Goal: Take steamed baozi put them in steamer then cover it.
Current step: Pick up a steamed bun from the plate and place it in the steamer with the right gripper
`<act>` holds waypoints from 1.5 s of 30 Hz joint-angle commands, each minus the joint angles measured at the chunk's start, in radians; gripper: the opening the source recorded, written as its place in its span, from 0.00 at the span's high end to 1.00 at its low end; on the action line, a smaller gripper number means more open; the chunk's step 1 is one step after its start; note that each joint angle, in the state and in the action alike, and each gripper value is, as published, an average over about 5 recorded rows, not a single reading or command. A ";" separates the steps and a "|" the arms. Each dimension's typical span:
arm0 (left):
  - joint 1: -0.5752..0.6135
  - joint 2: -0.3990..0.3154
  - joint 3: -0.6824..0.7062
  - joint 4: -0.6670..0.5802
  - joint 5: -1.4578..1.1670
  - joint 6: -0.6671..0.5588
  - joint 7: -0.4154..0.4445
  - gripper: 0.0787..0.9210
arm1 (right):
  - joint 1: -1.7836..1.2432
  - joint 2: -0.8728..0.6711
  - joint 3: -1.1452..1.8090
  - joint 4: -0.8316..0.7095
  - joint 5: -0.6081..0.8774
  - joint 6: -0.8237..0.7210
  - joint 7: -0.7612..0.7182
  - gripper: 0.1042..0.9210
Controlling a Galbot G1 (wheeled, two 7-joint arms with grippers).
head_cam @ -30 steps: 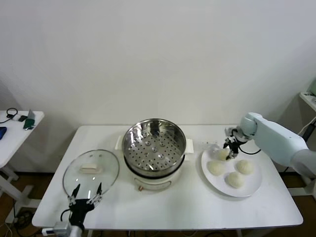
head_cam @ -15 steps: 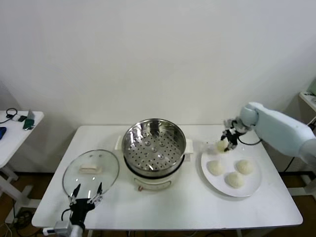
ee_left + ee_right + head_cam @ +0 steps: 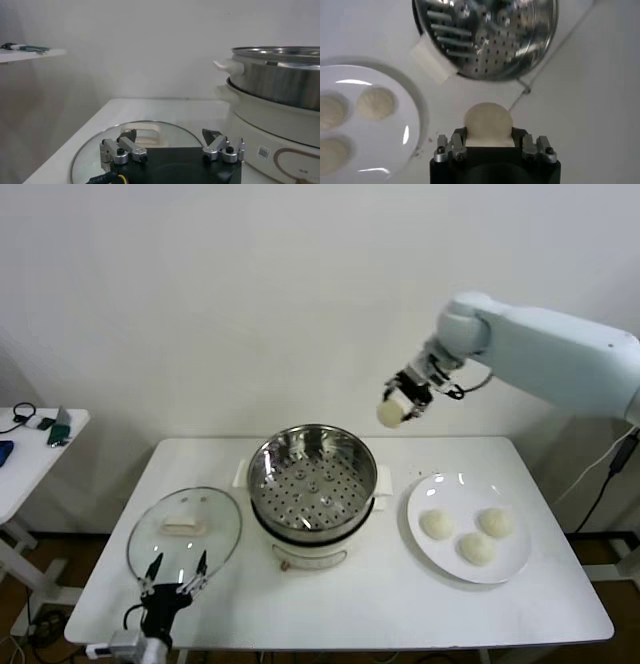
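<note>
I have the right hand (image 3: 397,406) raised high over the worktop (image 3: 380,604), its fingers pinched on one steamed baozi (image 3: 389,413) — up and to the right of the steamer (image 3: 312,482), not yet above its basket. Three more buns (image 3: 437,524) sit on the white plate (image 3: 505,561), right of the steamer. My left hand (image 3: 173,579) waits low at the front left, fingers spread wide and holding nothing, at the near edge of the cover (image 3: 185,529) — which lies flat beside the steamer.
</note>
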State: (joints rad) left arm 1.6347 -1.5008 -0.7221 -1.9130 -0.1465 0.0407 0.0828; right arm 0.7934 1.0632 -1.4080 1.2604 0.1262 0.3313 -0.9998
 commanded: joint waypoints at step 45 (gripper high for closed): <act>0.008 0.002 -0.008 0.014 -0.005 -0.026 -0.007 0.12 | -0.332 0.336 0.085 -0.359 -0.454 0.322 0.197 0.31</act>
State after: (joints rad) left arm 1.6432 -1.4981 -0.7311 -1.9001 -0.1518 0.0144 0.0761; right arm 0.4706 1.3746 -1.3120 0.9396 -0.3529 0.6421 -0.7983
